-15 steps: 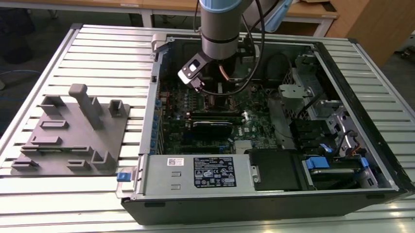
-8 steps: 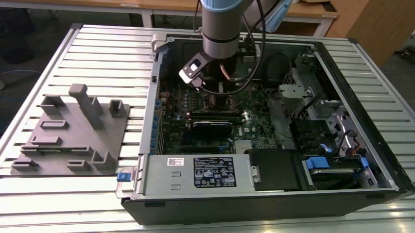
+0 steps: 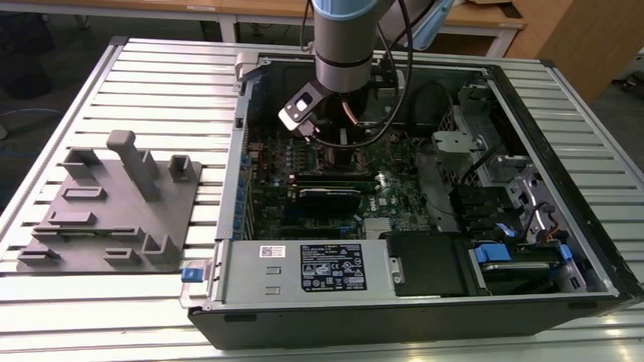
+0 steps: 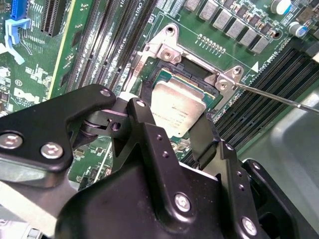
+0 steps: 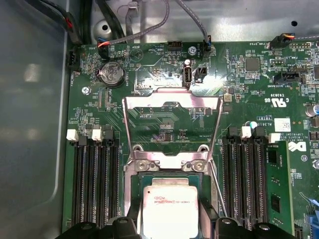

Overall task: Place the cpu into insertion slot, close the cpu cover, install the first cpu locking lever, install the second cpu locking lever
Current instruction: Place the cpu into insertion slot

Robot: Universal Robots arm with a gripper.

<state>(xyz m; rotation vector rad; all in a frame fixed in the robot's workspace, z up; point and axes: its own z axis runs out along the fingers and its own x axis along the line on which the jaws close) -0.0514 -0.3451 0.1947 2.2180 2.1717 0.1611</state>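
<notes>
Second wrist view: my fingers (image 4: 144,124) sit parted, straddling the cpu (image 4: 177,107) in the insertion slot (image 4: 164,50), cpu cover (image 5: 172,102) flipped open. On the exterior view that's 2 o'clock from the grey tray (image 3: 111,226).

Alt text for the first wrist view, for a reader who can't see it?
The cpu lies in the insertion slot, with the gripper close above it. The cpu cover stands open beyond the slot, and black memory slots flank it on the green motherboard.
</notes>
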